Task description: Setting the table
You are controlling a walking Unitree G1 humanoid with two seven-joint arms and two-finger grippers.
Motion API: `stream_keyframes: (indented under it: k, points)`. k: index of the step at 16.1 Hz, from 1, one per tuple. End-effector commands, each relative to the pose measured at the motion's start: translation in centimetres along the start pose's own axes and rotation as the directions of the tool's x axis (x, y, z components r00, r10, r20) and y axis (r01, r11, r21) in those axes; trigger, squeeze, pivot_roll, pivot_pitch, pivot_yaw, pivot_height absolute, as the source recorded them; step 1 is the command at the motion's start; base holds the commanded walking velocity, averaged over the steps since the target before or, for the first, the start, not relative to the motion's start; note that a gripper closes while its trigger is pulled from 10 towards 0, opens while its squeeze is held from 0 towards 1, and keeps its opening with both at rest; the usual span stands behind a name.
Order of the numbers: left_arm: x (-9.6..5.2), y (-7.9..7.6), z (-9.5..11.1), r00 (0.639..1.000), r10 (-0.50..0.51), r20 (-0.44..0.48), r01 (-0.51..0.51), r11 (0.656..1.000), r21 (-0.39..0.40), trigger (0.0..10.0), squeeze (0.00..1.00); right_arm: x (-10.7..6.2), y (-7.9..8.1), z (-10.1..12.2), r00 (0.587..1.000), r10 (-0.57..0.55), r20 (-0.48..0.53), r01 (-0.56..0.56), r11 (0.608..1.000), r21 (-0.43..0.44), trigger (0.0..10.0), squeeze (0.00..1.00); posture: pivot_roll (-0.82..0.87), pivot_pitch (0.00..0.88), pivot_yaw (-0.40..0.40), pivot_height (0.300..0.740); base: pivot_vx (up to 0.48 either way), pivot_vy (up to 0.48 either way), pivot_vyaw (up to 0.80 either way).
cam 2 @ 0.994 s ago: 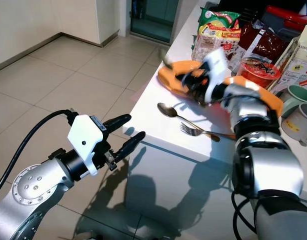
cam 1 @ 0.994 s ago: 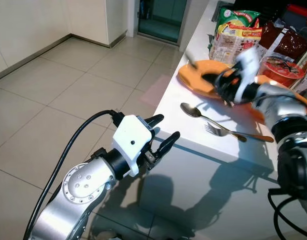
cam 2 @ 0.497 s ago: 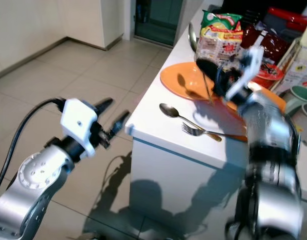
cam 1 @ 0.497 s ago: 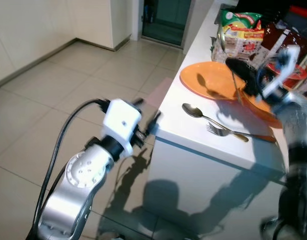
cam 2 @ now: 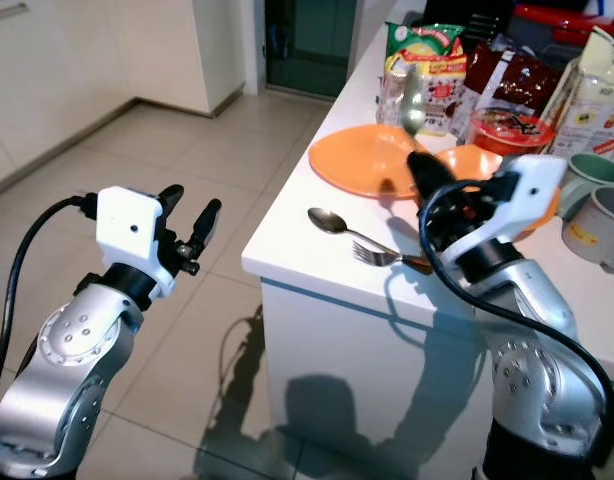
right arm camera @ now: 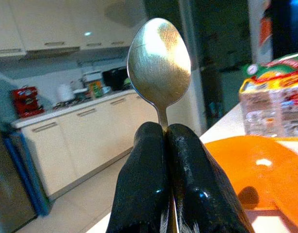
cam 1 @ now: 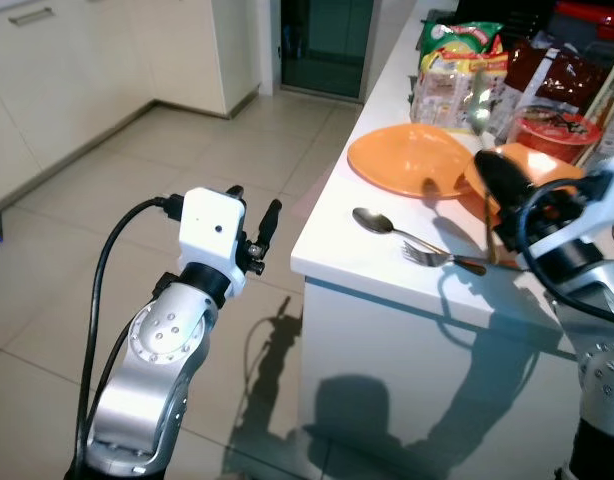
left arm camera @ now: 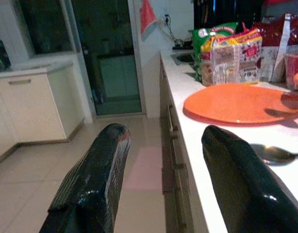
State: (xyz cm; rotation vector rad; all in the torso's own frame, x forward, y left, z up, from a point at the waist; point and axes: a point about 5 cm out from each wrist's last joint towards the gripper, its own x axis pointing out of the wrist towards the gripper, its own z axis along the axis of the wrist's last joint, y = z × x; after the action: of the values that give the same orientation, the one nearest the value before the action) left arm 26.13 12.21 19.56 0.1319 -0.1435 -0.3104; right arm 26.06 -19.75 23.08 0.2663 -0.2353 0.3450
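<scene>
- The held spoon [right arm camera: 159, 60] stands upright, bowl up, pinched by its handle in the right end effector [cam 2: 424, 190], above the worktop [cam 1: 387, 270] beside the orange plate [cam 1: 412, 160].
- A second spoon [cam 1: 372, 220] and a fork [cam 1: 442, 260] lie below, handles pointing right.
- The left end effector [cam 1: 255, 218] hangs spread and empty off the worktop's edge, farther away.
- The right wrist view shows the pinch clearly; the eye views blur the bowl.

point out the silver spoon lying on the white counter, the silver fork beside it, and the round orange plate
silver spoon [cam 2: 325, 221], right eye view, on its bowl
silver fork [cam 2: 370, 255], right eye view, on its tines
round orange plate [left arm camera: 236, 103], left wrist view, on its flat middle
</scene>
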Motion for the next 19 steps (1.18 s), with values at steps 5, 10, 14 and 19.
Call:
stream_keyframes:
  k: [5, 10, 14, 19]
  points:
    - [1.0, 0.5, 0.7, 0.999, 0.038, 0.039, -0.037, 0.999, -0.02, 10.0, 0.0, -0.3, 1.9, -0.6, 0.997, -0.064, -0.032, 0.063, 0.997, -0.036, 10.0, 0.0, 0.01, 0.0, -0.001, 0.74, 0.0, 0.0, -0.13]
    - [-0.1, 1.3, 1.0, 0.997, 0.053, 0.055, -0.051, 0.998, -0.035, 10.0, 0.0, 0.1, 1.9, -1.6, 0.992, -0.118, -0.034, 0.117, 0.993, -0.023, 10.0, 0.0, 0.06, 0.0, -0.025, 0.74, 0.0, 0.0, -0.8]
    - [-0.5, 1.2, 0.7, 0.998, 0.027, 0.06, -0.025, 0.999, -0.028, 10.0, 0.0, -0.6, 2.4, -2.0, 0.992, -0.115, -0.057, 0.112, 0.993, -0.041, 10.0, 0.0, 0.05, 0.0, -0.022, 0.74, 0.0, 0.0, -0.8]
    - [-0.2, 1.0, 0.9, 0.997, 0.038, 0.07, -0.033, 0.997, -0.072, 10.0, 0.0, -0.2, 2.3, -2.2, 0.991, -0.111, -0.069, 0.107, 0.992, -0.059, 10.0, 0.0, 0.05, 0.0, -0.038, 0.74, 0.0, 0.0, -0.8]
